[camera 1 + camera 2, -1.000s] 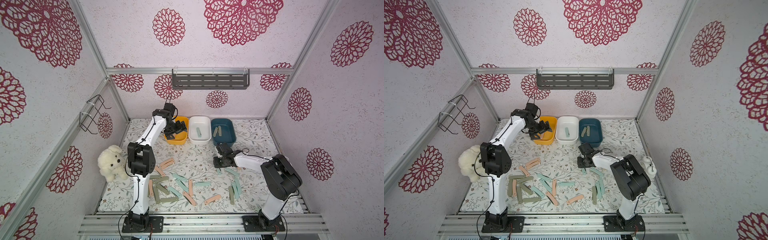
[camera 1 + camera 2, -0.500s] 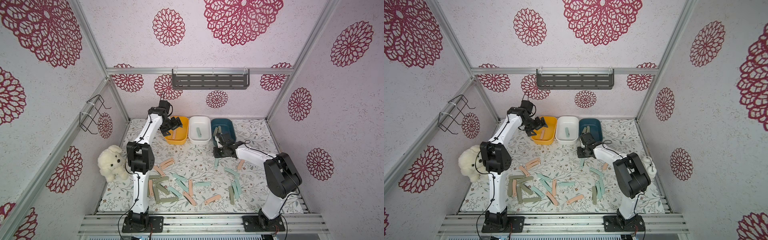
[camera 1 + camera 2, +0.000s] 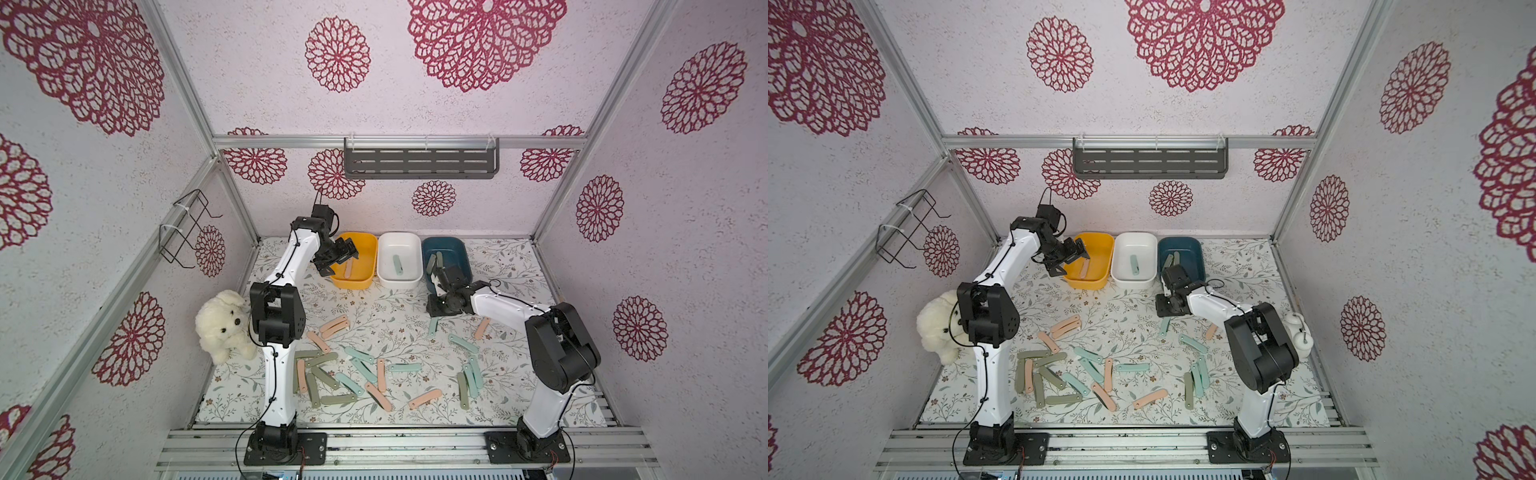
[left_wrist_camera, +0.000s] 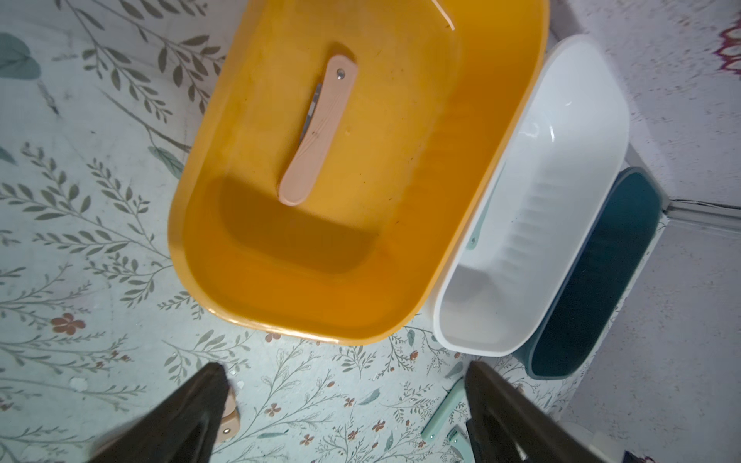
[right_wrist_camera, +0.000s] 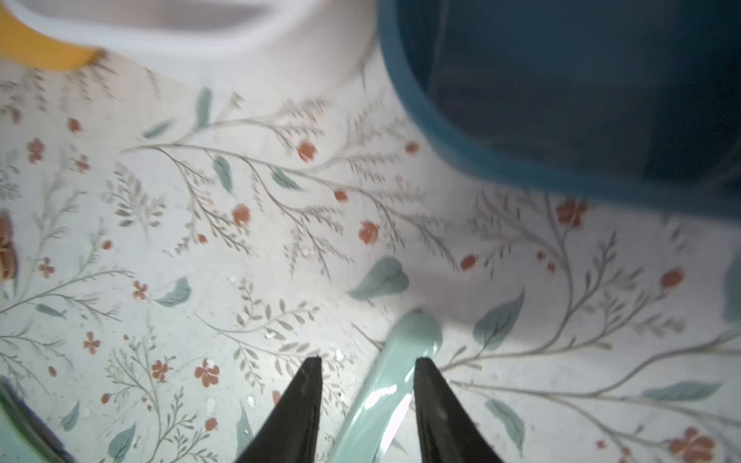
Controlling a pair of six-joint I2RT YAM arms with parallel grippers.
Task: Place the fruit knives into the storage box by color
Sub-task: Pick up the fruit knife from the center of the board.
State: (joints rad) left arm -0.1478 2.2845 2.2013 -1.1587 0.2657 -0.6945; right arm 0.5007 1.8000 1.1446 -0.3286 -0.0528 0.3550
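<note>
Action up at the far wall, both arms reaching in! The left hand [image 3: 338, 261] hangs over the edge of the yellow bin [image 3: 368, 248], fingers spread wide with nothing between them. One peach-pink knife [image 4: 318, 132] lies flat on that bin's floor. Next door, the white bin [image 3: 399, 283] holds a single mint knife [image 3: 397, 264], and the dark blue bin [image 3: 459, 246] at the end of the row has two olive knives [image 3: 432, 262] leaning inside it. The right hand [image 3: 437, 277] sits low at the blue bin's near wall; in the right wrist view its fingers [image 5: 308, 401] stand partly apart. A mint bar [image 5: 387, 381] shows in the gap there, though the shot is blurred and it looks to be lying on the tabletop [image 3: 395, 305] below rather than pinched. Nearer the arm bases, the rest of the fruit knives [image 3: 361, 374] lie scattered across the floral tabletop in pink, mint and olive, several crossing each other. A plush dog [image 3: 224, 324] sits beside the left arm's elbow.
</note>
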